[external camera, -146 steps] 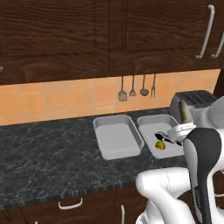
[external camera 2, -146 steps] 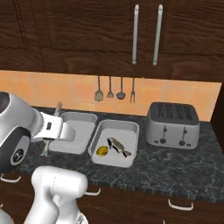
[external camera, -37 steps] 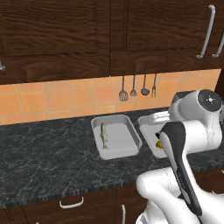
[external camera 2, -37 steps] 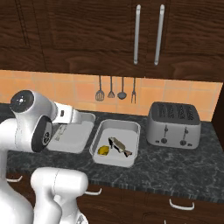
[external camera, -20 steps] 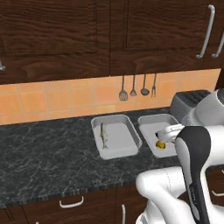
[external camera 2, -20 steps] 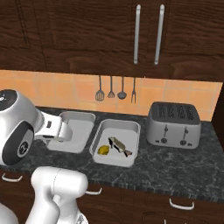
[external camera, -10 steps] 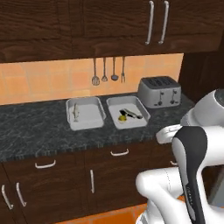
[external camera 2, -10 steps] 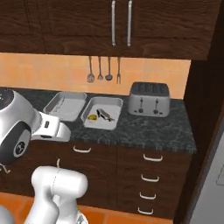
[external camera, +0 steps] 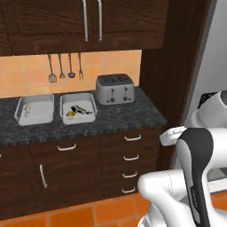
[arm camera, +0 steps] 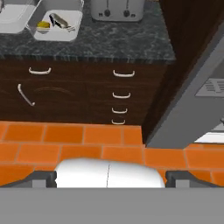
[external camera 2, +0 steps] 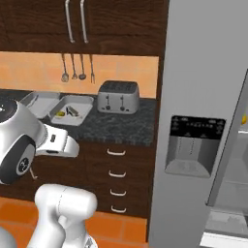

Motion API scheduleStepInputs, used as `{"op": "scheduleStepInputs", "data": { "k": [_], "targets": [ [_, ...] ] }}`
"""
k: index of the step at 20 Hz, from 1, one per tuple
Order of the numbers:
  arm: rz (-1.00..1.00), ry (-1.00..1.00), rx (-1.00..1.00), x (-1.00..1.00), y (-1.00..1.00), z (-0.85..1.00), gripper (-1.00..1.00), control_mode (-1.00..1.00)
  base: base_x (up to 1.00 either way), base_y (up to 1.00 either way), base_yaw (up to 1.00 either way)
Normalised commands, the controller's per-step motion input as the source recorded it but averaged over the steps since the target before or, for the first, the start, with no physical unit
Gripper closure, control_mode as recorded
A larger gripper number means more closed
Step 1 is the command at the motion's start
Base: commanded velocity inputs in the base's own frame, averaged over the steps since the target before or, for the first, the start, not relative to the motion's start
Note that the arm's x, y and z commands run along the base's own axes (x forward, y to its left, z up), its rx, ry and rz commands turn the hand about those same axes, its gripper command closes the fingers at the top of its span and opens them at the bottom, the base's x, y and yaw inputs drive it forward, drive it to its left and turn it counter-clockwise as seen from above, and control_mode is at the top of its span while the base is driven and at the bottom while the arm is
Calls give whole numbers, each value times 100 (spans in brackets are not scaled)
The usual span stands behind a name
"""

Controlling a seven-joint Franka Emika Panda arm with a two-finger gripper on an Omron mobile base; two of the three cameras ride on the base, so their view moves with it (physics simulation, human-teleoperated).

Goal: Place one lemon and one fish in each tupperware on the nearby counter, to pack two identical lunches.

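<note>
Two tupperware trays sit side by side on the worktop [external camera: 119,117], left of the one steel toaster [external camera: 115,88]. The right tupperware [external camera: 78,107] holds one lemon [external camera: 71,114] at its near left and one fish [external camera: 80,109] lying slantwise beside it. The left tupperware [external camera: 35,109] holds one fish [external camera: 28,109] along its left side. So two fish and one lemon can be counted in the trays. Four utensils [external camera: 65,67] hang on the orange wall behind the trays. To the right of the worktop stands a tall grey fridge [external camera 2: 203,121] with its door ajar. In the hand view the gripper [arm camera: 110,177] stands wide open with nothing between its fingertips, high over the orange floor tiles [arm camera: 83,144], well apart from the trays.
</note>
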Motion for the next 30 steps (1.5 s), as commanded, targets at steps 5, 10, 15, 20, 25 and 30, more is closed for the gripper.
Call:
{"op": "scheduleStepInputs", "data": {
  "k": [5,10,15,20,25,30],
  "targets": [
    [0,0,0,0,0,0,-100,100,-9,-100,0],
    [0,0,0,0,0,0,-100,100,-2,-100,0],
    [0,0,0,0,0,0,-100,100,0,-95,0],
    [0,0,0,0,0,0,-100,100,2,-31,3],
    [0,0,0,0,0,0,-100,100,12,-38,8],
    [0,0,0,0,0,0,-100,100,25,-54,12]
  ]
}}
